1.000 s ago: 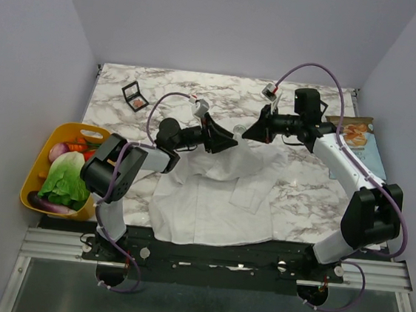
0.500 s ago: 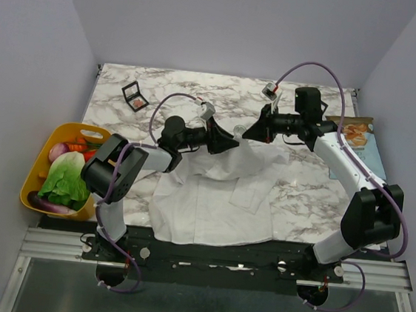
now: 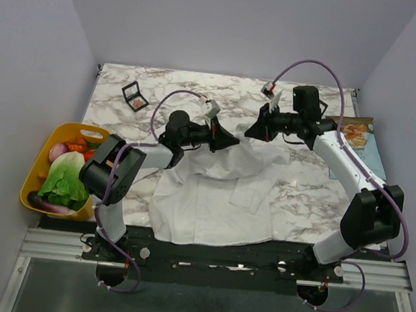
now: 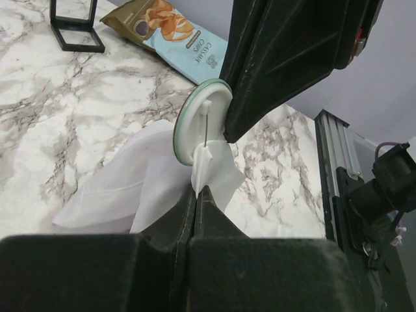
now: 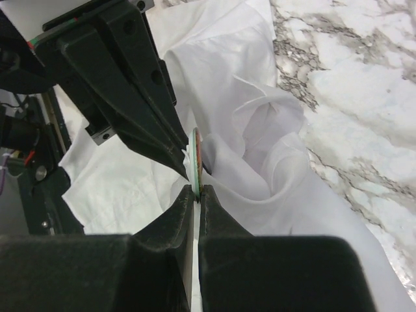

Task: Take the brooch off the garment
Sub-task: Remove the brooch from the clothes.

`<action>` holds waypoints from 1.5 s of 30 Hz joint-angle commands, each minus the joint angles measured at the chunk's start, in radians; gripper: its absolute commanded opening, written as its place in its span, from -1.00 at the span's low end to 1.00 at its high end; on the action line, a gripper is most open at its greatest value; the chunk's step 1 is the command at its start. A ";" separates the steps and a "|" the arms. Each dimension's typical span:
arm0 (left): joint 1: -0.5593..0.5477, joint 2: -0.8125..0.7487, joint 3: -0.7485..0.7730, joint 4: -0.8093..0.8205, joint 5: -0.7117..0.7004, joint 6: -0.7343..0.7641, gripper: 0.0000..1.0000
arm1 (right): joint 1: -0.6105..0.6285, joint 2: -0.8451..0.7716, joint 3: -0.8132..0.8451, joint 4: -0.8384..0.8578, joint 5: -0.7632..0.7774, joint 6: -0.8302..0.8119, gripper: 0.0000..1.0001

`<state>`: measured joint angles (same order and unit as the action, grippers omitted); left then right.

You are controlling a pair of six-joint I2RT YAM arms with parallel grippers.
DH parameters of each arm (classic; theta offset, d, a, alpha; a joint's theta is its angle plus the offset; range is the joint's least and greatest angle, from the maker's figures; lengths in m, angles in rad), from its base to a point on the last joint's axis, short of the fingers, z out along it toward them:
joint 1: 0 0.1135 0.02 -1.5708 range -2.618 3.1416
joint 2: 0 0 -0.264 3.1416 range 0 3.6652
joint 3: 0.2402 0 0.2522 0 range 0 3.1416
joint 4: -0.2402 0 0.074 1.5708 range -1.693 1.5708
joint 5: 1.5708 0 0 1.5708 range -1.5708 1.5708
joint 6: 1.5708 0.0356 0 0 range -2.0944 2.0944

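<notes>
The brooch (image 4: 203, 123) is hanging in the air above the middle of the table, between the two grippers, with its white back, green rim and thin pin facing the left wrist camera. From the right wrist it is showing edge-on, as a narrow green and red sliver. The right gripper (image 5: 197, 192) is pinching the brooch's rim, its jaws drawn tight against the disc. The left gripper (image 4: 197, 190) is fully closed on a small fold of white cloth just under the brooch, its fingertips meeting with the fabric between them.

That cloth is part of the garment (image 3: 211, 201), which is rising in a peak to the two grippers while the rest is lying spread and rumpled over the near half of the table (image 3: 186, 83), its hem reaching the front edge.

The table is showing a white marble pattern with grey veins. An open black makeup palette (image 3: 134, 95) is sitting on it near the far left corner, well apart from the garment. A snack bag (image 3: 355, 134) is lying at the right edge, beside the right arm. A yellow basket (image 3: 29, 186) holding a lettuce (image 3: 66, 178) and other vegetables is hanging off the left side of the table. Plain pale lilac walls (image 3: 229, 24) are closing in the back and both sides, and a metal rail (image 3: 219, 261) is running along the front, under the arms' bases.
</notes>
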<state>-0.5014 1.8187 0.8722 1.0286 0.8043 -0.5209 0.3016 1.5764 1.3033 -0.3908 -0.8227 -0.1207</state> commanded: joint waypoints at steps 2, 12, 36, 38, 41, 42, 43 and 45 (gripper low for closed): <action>0.018 -0.081 0.070 -0.262 0.038 0.169 -1.00 | 0.001 0.019 0.119 -0.118 0.227 -0.112 -0.95; 0.047 -0.165 0.063 -0.372 -0.005 0.309 -1.00 | 0.017 0.099 0.232 -0.462 0.329 -0.278 -0.98; 0.049 -0.243 0.034 -0.401 0.039 0.316 -0.85 | 0.059 -0.004 0.209 -0.556 0.285 -0.349 -0.66; 0.049 -0.239 0.028 -0.352 0.058 0.268 -0.86 | 0.059 -0.038 0.163 -0.470 0.274 -0.353 -0.51; 0.058 -0.220 0.002 -0.207 0.127 0.141 -0.88 | 0.059 -0.067 0.125 -0.358 0.255 -0.364 -0.35; 0.060 -0.214 -0.012 -0.162 0.154 0.095 -0.88 | 0.059 -0.085 0.111 -0.329 0.240 -0.366 -0.32; 0.064 -0.207 -0.016 -0.069 0.170 0.053 -0.88 | 0.059 -0.098 0.087 -0.253 0.229 -0.366 -0.30; 0.067 -0.180 -0.022 0.011 0.200 -0.054 -0.88 | 0.059 -0.134 0.009 -0.147 0.171 -0.379 -0.27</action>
<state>-0.4454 1.6051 0.8715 0.7544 0.8890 -0.3443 0.3561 1.5116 1.4113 -0.7719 -0.5396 -0.4702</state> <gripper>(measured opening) 0.069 0.350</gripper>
